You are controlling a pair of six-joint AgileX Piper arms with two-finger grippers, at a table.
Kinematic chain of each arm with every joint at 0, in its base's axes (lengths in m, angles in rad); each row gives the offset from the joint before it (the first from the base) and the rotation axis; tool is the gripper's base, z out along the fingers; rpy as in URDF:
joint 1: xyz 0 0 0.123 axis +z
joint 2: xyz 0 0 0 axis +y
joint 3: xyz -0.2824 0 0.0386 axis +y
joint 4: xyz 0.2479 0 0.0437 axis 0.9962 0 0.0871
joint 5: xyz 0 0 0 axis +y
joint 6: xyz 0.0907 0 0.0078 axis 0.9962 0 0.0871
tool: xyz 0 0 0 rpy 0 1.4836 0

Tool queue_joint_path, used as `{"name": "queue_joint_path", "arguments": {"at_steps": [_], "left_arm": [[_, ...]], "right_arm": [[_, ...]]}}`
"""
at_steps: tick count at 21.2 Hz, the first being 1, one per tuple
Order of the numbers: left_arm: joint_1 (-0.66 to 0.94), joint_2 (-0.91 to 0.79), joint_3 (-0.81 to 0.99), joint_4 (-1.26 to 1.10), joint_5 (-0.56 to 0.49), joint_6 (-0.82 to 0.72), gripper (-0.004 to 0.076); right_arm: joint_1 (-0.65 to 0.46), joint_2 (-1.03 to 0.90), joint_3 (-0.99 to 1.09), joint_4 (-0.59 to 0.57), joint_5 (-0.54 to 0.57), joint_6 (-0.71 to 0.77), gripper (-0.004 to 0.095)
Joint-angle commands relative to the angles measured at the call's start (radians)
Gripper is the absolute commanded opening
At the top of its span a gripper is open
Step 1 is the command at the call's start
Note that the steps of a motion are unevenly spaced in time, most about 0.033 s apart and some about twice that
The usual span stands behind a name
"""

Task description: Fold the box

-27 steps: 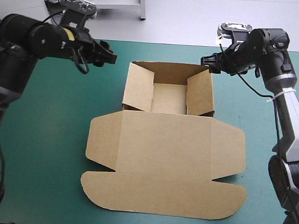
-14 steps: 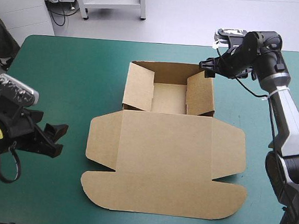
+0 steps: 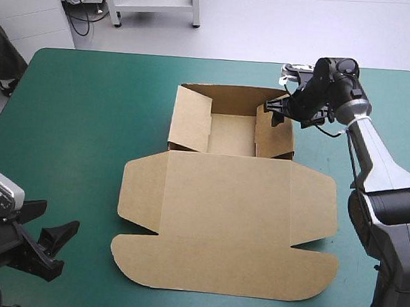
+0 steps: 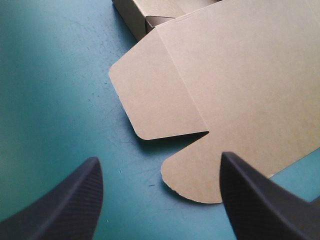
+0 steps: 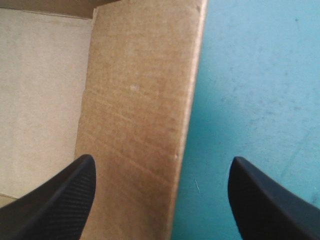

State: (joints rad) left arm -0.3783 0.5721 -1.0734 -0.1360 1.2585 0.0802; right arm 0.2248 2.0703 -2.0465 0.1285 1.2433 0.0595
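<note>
the brown box lies on the teal-green cover about the table's middle. its tray, walls raised, sits toward 12 o'clock. the lid lies flat toward 6 o'clock, with a rounded side flap at 9 o'clock and another at 3 o'clock.

the left gripper is raised near the table's 7 o'clock corner, well apart from the box. its 2 black fingers are spread wide and hold nothing. in the left wrist view, bare cover lies between them, with the lid's 9 o'clock flap and its rounded near corner ahead.

the right gripper is at the tray's 3 o'clock wall, toward that wall's 12 o'clock end. its fingers are also spread apart and hold nothing. in the right wrist view 1 finger is on the tray's side, the other on the bare-cover side, and the wall's upper edge runs between them. whether either finger touches the board cannot be told.
</note>
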Motion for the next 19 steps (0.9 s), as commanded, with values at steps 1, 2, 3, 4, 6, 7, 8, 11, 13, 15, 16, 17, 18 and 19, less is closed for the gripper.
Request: {"name": "queue_joint_path", "arguments": {"at_steps": [1,2,3,4,6,7,8,11,13,15,16,17,18,19], "left_arm": [[-0.006,-0.005,-0.002,-0.02,-0.041,0.0,0.0476],[-0.006,-0.005,0.002,-0.02,-0.041,0.0,0.0476],[-0.006,-0.005,0.013,-0.02,-0.042,0.0,0.0476],[-0.006,-0.005,0.018,-0.02,-0.045,0.0,0.0476],[-0.006,-0.005,0.033,-0.02,-0.047,0.0,0.0476],[-0.006,-0.005,0.035,-0.02,-0.049,0.0,0.0476],[-0.006,-0.005,0.035,-0.02,-0.054,0.0,0.0475],[-0.006,-0.005,0.035,-0.02,-0.065,0.0,0.047],[-0.006,-0.005,0.035,-0.02,-0.065,0.0,0.047],[-0.006,-0.005,0.035,-0.02,-0.065,0.0,0.047],[-0.006,-0.005,0.035,-0.02,-0.065,0.0,0.047],[-0.006,-0.005,0.035,-0.02,-0.065,0.0,0.047],[-0.006,-0.005,0.035,-0.02,-0.065,0.0,0.047],[-0.006,-0.005,0.035,-0.02,-0.065,0.0,0.047]], "right_arm": [[-0.001,-0.021,-0.022,0.026,0.004,0.005,0.0648],[-0.001,-0.016,-0.022,0.037,0.004,0.005,0.0628],[-0.001,-0.005,-0.022,0.047,0.004,0.005,0.0557],[-0.001,0.002,-0.022,0.049,0.004,0.005,0.0512],[-0.001,0.017,-0.022,0.051,0.004,0.005,0.0365],[-0.001,0.021,-0.022,0.046,0.004,0.005,0.0217],[-0.001,0.021,-0.022,0.023,0.004,0.005,0.0067],[-0.001,0.02,-0.022,-0.084,0.004,0.0,-0.0007],[-0.003,0.011,-0.022,-0.175,0.004,0.0,-0.0008],[-0.003,-0.007,-0.024,-0.273,0.004,-0.005,-0.0008],[-0.008,-0.012,-0.024,-0.301,0.004,-0.005,-0.0008],[-0.014,-0.02,-0.024,-0.313,0.004,-0.005,-0.0008],[-0.026,-0.026,-0.024,-0.317,0.004,-0.007,-0.0008],[-0.041,-0.03,-0.024,-0.316,0.004,-0.009,-0.0008]]}}
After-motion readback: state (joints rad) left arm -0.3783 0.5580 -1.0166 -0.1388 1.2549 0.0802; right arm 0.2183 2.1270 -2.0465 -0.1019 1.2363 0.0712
